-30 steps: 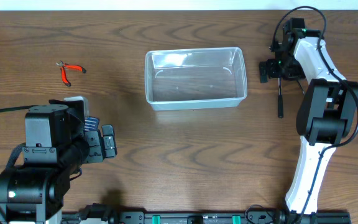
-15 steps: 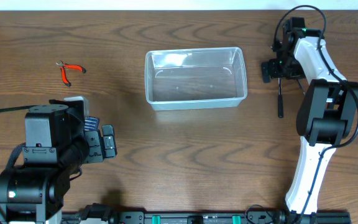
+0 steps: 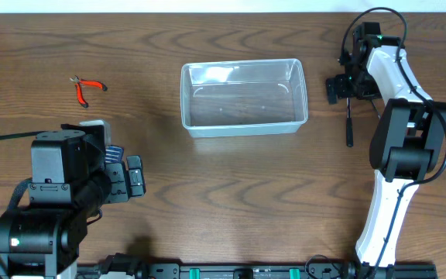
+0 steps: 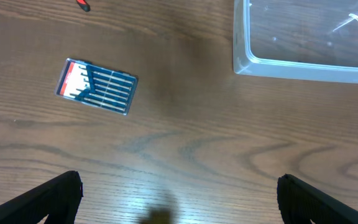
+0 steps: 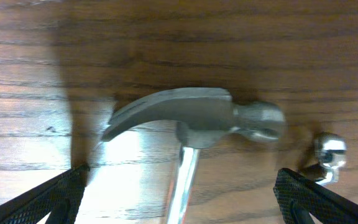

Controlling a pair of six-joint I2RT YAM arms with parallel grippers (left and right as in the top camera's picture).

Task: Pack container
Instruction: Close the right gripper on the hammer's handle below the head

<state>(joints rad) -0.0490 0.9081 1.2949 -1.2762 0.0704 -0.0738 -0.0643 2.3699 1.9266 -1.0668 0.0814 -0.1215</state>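
Right gripper (image 5: 179, 199) released, poised over hammer (image 5: 194, 118); left gripper (image 4: 179, 186) also released. Risk: the heavy head may swing the hammer loose before reaching the container (image 3: 243, 129), at 9 o'clock.

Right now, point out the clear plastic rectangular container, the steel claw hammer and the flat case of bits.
Clear plastic rectangular container (image 3: 243, 129), overhead view, on its near wall.
Steel claw hammer (image 5: 194, 115), right wrist view, on its head.
Flat case of bits (image 4: 97, 86), left wrist view, middle of its face.
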